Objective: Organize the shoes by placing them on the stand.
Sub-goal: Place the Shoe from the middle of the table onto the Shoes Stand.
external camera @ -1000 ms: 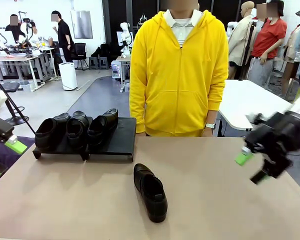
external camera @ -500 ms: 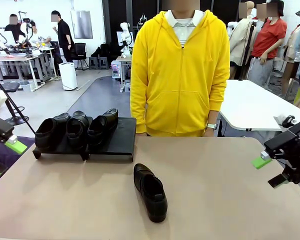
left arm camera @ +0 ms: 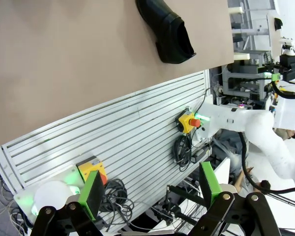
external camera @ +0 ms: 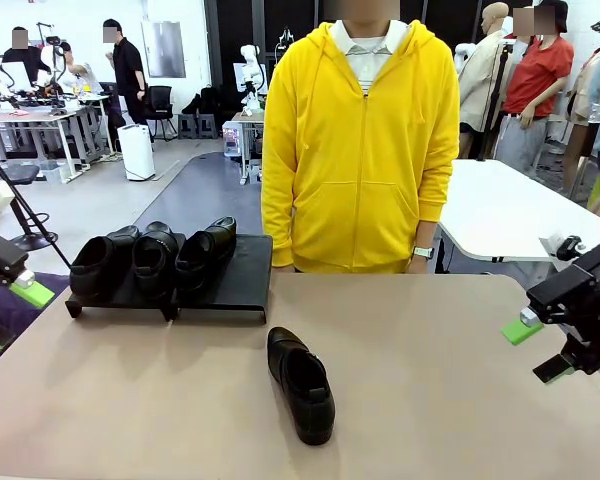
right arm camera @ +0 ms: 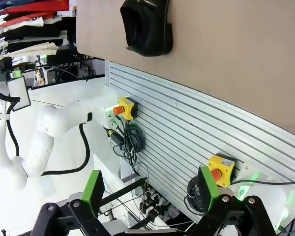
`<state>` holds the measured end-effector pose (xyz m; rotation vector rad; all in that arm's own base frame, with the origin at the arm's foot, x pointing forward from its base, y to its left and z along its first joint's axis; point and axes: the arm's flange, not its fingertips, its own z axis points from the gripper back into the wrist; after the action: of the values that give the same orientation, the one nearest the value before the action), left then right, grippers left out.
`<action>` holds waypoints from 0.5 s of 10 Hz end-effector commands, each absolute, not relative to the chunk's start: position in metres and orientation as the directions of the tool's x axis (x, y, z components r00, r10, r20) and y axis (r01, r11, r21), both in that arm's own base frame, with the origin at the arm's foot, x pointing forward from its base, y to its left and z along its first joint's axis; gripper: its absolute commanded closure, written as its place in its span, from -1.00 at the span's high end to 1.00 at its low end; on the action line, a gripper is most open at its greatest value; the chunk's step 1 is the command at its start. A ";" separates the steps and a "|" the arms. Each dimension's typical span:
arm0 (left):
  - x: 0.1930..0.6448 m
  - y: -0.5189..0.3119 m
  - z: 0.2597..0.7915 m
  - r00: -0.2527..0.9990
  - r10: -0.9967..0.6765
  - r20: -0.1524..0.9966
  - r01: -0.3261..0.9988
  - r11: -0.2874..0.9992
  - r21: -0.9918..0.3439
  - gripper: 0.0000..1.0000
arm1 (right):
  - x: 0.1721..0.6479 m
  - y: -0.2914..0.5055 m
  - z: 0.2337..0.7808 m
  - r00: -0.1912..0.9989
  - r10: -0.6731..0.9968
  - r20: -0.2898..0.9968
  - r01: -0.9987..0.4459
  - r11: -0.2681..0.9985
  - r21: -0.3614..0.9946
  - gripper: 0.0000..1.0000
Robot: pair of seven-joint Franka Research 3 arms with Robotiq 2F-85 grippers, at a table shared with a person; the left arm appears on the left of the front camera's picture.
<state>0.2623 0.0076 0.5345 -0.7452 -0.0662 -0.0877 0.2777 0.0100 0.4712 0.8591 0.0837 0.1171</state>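
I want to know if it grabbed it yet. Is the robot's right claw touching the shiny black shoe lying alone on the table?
Apart. In the front view the open right gripper hangs at the table's right edge, with bare tabletop between it and the glossy black leather shoe lying mid-table.

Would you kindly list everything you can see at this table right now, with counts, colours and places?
shoes on the stand: three, glossy black, side by side on the stand's left and middle part.
shoe on the table: one, glossy black, lying alone near the middle of the table, in front of the stand.
stand: one, matte black, at the far left of the table; its right end is bare.
table: one, tan top.
person: one, in a yellow hooded jacket, standing at the far side.
left gripper: black with green pads, open, at the left edge, holding nothing.
right gripper: black with green pads, open, at the right edge above the table, holding nothing.
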 end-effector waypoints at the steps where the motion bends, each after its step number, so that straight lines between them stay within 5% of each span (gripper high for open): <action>1: 0.262 0.008 0.535 0.995 -0.050 0.088 0.096 0.722 -0.685 1.00 | 0.279 0.009 0.470 0.988 0.153 -0.007 -0.092 0.628 0.773 1.00; 4: 0.262 0.008 0.534 0.994 -0.056 0.091 0.103 0.732 -0.674 1.00 | 0.279 0.009 0.470 0.988 0.153 -0.007 -0.092 0.628 0.773 1.00; 5: 0.277 -0.031 0.536 0.999 0.048 0.005 -0.033 0.759 -0.650 1.00 | 0.279 0.009 0.470 0.988 0.153 -0.007 -0.092 0.628 0.773 1.00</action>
<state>0.2656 -0.0018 0.5343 -0.7307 -0.0517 -0.0486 0.2777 0.0098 0.4712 0.8595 0.0833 0.1172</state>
